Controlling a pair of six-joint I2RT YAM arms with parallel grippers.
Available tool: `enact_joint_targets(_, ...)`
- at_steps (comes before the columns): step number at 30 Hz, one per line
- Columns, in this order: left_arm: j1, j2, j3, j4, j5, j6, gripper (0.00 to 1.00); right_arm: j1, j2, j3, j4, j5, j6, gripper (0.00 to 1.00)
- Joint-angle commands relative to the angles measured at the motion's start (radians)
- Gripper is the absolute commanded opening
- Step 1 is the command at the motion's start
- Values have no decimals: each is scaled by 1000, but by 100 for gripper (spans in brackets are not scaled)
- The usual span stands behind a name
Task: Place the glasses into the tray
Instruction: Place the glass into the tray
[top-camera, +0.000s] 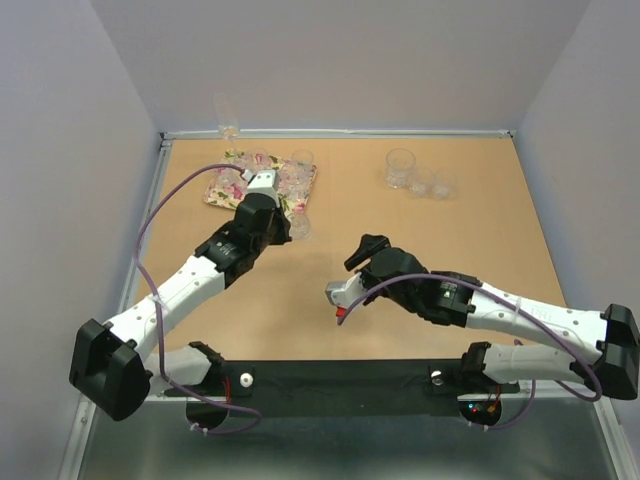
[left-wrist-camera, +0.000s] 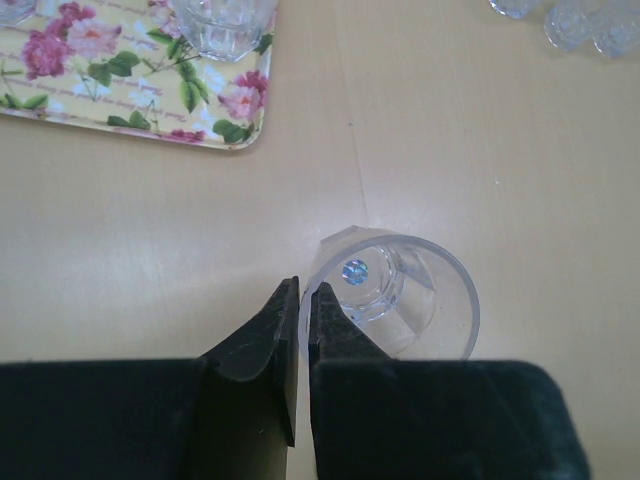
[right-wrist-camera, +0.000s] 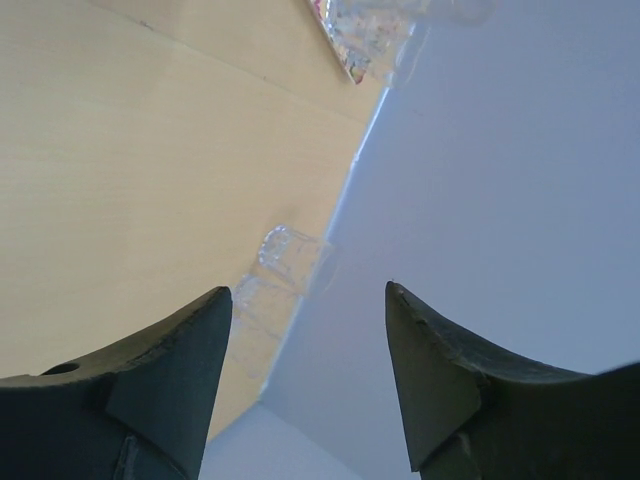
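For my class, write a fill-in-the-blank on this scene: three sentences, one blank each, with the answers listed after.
1. The tray is printed with pink ____.
2. The left gripper is shut on a glass that is not yet in the ____.
3. The right gripper holds nothing; its jaws stand ____.
Missing words: flowers, tray, open.

Cream-yellow rectangular tray (top-camera: 225, 188) with pink flowers and green leaves lies flat, far left, clear short glass tumblers (left-wrist-camera: 222, 20) standing on it; another clear tumbler (left-wrist-camera: 400, 295) hangs in the left gripper just off its corner; three more (top-camera: 421, 178) cluster far right
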Motion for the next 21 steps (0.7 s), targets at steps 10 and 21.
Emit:
enact_joint_targets(10, 177, -99, -19, 6, 34, 44, 0, -379, 18, 148, 18, -204, 450, 67)
enact_joint_targets(21, 311, -159, -25, -18, 50, 87, 0, -682, 121, 215, 16, -423, 748, 68)
